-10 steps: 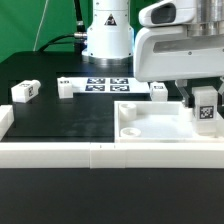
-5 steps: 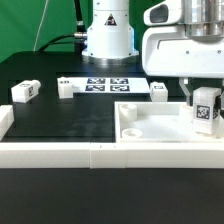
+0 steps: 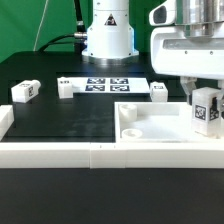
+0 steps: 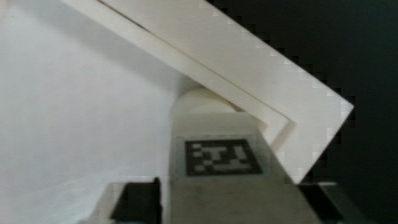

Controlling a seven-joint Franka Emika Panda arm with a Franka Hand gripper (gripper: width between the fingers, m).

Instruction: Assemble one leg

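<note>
We see the pincer (image 3: 206, 98) closed on the leg (image 3: 207, 112), one finger (image 4: 135, 200) pressed to each side and the black-and-white tag facing the exterior camera. The leg stands upright over the near right corner of the white panel (image 3: 160, 125) on the exterior view's right. Compared with a second ago, the wrist housing has turned in place. The leg has stayed in place at the same height. The grip looks unchanged.

In the wrist view the leg (image 4: 217, 140) runs away from the pincer (image 4: 217, 203), and its far end meets the raised inner corner of the panel (image 4: 71, 110). We cannot tell whether the leg's end touches the panel or hangs just above it.

Everything else lies where it did. One spare leg (image 3: 25, 90) rests on the black surface (image 3: 70, 120) at the exterior view's left. A second spare leg (image 3: 67, 87) sits just beside the marker board (image 3: 100, 84), and a third spare leg (image 3: 158, 91) sits at the board's other end, just beyond the panel. The white rail (image 3: 60, 153) runs along the near edge.
</note>
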